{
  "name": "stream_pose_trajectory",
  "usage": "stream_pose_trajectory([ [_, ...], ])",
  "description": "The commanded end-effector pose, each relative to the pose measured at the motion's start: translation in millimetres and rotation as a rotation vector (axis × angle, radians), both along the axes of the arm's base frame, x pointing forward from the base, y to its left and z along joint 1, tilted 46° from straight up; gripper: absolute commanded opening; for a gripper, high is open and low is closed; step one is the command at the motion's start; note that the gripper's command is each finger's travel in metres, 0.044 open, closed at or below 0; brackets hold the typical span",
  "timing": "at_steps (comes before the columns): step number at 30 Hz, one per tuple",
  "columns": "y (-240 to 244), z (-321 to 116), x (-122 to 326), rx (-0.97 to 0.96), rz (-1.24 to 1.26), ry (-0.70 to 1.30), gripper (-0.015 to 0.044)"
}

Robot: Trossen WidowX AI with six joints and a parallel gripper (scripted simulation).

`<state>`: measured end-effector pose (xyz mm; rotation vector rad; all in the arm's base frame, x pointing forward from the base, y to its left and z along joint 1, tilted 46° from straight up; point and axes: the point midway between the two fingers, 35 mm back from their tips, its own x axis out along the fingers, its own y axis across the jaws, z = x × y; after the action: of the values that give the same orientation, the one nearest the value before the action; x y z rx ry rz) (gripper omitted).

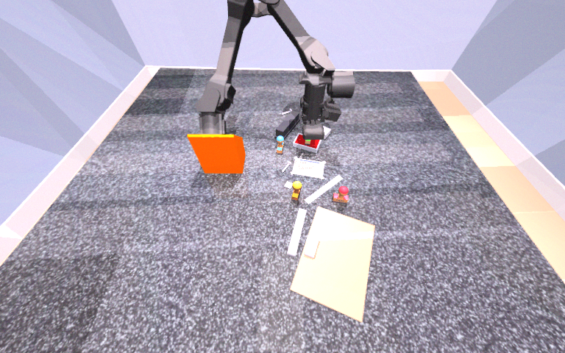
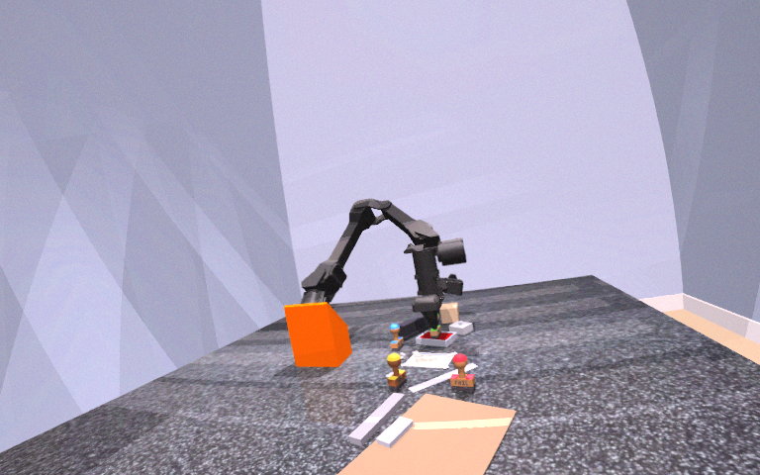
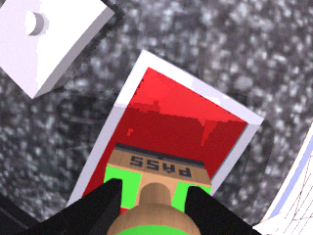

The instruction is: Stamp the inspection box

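Observation:
My gripper (image 3: pixel 154 193) (image 2: pixel 434 329) is shut on the PASS stamp (image 3: pixel 161 168) (image 2: pixel 435 332), a wooden stamp with green panels and a green-topped knob, held upright. The stamp is over the red ink pad (image 3: pixel 166 122) (image 1: pixel 299 140) (image 2: pixel 446 335) in its white-rimmed tray, at the pad's near part in the wrist view. Its underside is hidden, so whether it touches the pad cannot be told. The white card (image 1: pixel 308 168) (image 2: pixel 429 359) lies flat in front of the pad, with an edge at the right of the wrist view. Its box is too small to make out.
A blue-topped stamp (image 1: pixel 279 144) (image 2: pixel 395 335) stands left of the pad. A yellow-topped stamp (image 1: pixel 296 191) (image 2: pixel 395 370) and the red-topped FAIL stamp (image 1: pixel 341 194) (image 2: pixel 461 372) stand in front of the card. A white lid (image 3: pixel 54 39) (image 2: pixel 461 328) lies behind the pad. An orange block (image 1: pixel 221 154) (image 2: pixel 318 338) is at left.

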<state>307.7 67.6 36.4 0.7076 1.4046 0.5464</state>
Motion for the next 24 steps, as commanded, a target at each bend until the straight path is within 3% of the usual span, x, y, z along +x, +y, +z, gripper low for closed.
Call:
stream_pose_trajectory([
  [1, -1, 1, -1, 0.001, 0.003, 0.002, 0.0],
  [24, -12, 12, -1, 0.0, 0.003, 0.002, 0.0],
])
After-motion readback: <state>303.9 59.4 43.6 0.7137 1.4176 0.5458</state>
